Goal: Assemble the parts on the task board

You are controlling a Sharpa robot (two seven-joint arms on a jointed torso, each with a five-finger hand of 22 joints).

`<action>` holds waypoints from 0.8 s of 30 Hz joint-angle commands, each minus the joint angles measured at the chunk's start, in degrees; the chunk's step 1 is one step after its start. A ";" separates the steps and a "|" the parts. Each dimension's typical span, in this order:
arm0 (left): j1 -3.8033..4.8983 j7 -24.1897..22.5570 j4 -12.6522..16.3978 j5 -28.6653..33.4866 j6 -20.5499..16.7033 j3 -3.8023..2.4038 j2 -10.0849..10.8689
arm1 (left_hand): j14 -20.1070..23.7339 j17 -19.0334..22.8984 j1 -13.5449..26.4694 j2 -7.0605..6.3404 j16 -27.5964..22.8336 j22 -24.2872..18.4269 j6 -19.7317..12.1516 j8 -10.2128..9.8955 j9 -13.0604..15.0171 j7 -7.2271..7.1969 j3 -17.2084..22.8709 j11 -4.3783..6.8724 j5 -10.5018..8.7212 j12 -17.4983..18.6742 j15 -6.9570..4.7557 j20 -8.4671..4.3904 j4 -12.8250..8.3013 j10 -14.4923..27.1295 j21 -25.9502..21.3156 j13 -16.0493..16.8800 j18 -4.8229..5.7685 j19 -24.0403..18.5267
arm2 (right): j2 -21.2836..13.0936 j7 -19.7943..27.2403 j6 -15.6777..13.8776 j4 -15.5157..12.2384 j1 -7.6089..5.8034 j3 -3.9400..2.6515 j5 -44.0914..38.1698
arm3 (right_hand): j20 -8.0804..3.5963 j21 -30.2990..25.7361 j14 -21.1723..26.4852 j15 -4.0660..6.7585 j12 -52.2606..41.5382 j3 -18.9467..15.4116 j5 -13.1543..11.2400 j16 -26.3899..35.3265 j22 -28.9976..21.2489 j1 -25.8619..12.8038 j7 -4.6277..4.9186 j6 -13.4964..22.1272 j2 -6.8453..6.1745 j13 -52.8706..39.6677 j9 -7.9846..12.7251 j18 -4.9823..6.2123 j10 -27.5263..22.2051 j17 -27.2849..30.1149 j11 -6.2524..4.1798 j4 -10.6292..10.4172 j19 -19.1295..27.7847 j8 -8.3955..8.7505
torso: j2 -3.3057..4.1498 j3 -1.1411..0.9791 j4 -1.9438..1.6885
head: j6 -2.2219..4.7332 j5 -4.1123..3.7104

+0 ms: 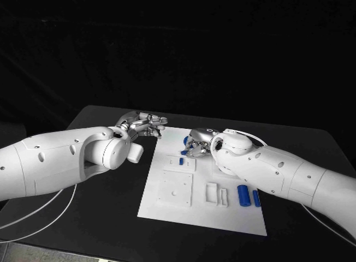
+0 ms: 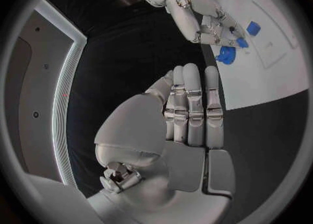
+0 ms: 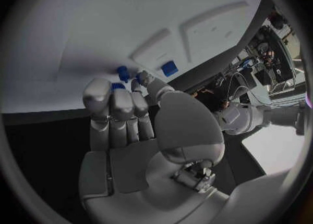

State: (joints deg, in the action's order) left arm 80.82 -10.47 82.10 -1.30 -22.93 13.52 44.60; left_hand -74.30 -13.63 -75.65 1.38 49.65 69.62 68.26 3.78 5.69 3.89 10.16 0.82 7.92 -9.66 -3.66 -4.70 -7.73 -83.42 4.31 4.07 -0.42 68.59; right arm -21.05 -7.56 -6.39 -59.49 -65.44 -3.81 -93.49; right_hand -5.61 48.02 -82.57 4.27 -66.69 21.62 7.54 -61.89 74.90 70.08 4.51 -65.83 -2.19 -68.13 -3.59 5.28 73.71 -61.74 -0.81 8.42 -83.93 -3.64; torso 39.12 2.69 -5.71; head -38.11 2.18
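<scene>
The right hand (image 1: 197, 145) seems to pinch a blue part (image 2: 226, 54) over the task board (image 1: 201, 210) (grip partly hidden). Lower it squarely. The left hand (image 2: 185, 114) hovers, fingers bent towards the thumb, empty.

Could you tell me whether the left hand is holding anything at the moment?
No, it is empty: the left hand shows a bare palm with bent fingers, off the board's far left corner.

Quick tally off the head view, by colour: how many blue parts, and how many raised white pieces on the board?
Blue cylinders: 2
Small blue pieces: 3
White bars: 2
White plates: 2
Total: 9 on the task board; the right hand may hide more.
</scene>
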 commanded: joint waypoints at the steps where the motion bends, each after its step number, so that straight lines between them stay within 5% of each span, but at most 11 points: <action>1: 0.17 -0.48 0.20 -0.28 0.27 -0.07 -0.01 | -0.24 -0.09 0.12 -0.42 -0.21 0.03 0.06 -0.03 -0.09 0.05 -0.05 -0.14 -0.31 0.22 0.08 0.05 0.36 -0.29 -0.19 -0.01 0.42 0.45 | 0.14 0.56 0.64 0.07 -0.01 0.05 -0.66 | -0.04 0.27 -0.37 0.20 -0.11 0.84 -0.34 0.17 5.71 -0.19 -0.15 -0.65 0.61 -0.09 0.01 -1.16 0.21 -0.05 -0.26 0.06 -1.76 0.10 | -0.04 0.03 0.00 | -0.04 0.00; 24: 0.33 -0.18 0.27 -0.50 0.80 -0.07 -0.06 | -0.23 -0.15 0.01 -0.56 -0.27 -0.07 0.03 -0.02 -0.13 0.07 -0.07 -0.14 -0.33 0.23 0.08 0.05 0.43 -0.28 -0.20 -0.01 0.42 0.44 | 0.53 0.61 0.33 0.26 -0.01 0.28 -0.46 | -0.20 0.39 -0.41 0.36 -0.06 1.01 -0.75 0.20 5.73 -0.72 -0.55 -1.76 1.09 -0.14 -0.02 -1.30 0.34 -0.13 -0.47 -0.15 -1.78 0.07 | -0.05 0.12 0.02 | -0.18 -0.04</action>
State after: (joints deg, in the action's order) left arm 81.03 -10.39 82.17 -1.47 -22.84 13.52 44.61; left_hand -74.30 -13.73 -75.66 1.38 49.65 69.61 68.26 3.78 5.62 3.89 10.16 0.82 7.92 -9.66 -3.66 -4.71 -7.73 -83.43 4.31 4.07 -0.41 68.59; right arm -20.64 -7.40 -6.41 -59.24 -65.45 -3.57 -93.49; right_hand -5.61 48.25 -82.72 4.42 -66.69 22.72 6.84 -61.89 74.94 69.76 3.89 -67.21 -1.43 -68.26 -3.58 4.39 73.93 -61.82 -1.03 8.54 -83.93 -3.64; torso 39.09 2.81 -5.67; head -38.31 2.18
